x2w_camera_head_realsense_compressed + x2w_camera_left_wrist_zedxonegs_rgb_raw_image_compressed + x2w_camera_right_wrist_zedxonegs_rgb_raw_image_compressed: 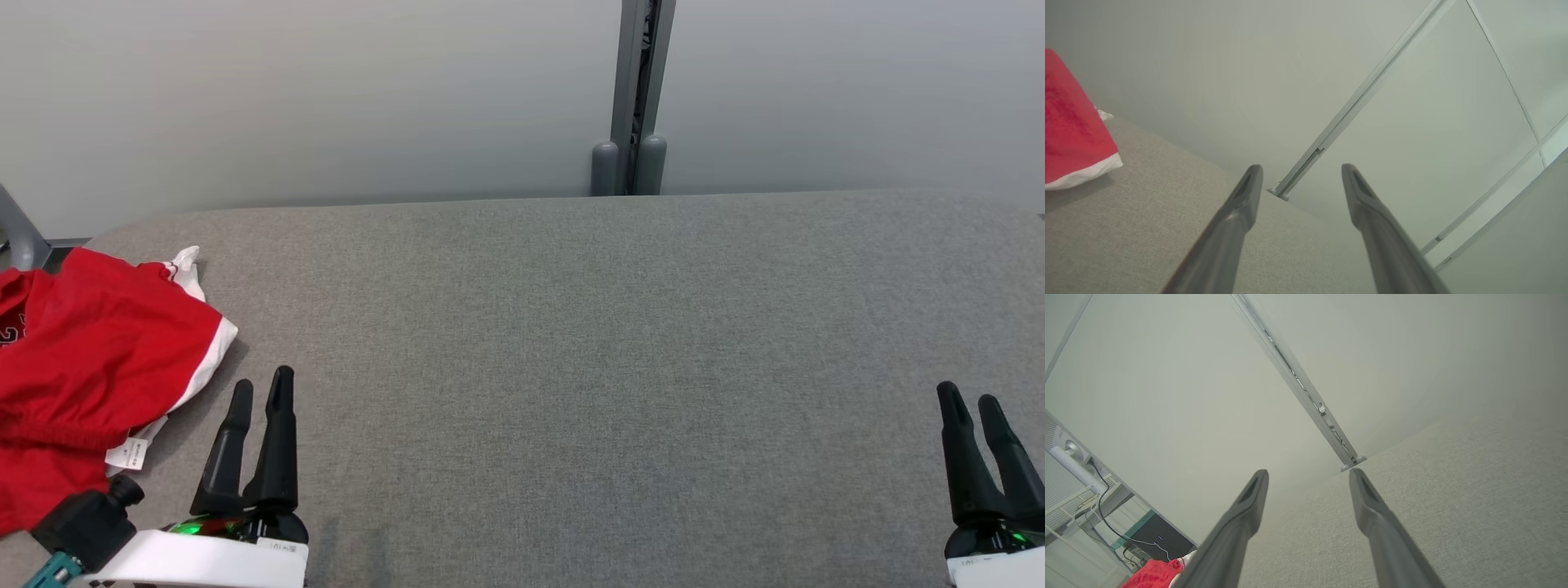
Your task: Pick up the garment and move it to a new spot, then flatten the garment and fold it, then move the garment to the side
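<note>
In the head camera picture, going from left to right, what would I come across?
Red garment → left gripper → grey post → right gripper

Left gripper (263, 378): lower left of the head view. Two dark fingers (277, 433) point up, spread apart, holding nothing. White wrist cuff (204, 559) at base.
Right gripper (967, 394): lower right. Fingers parted likewise, empty.
</note>
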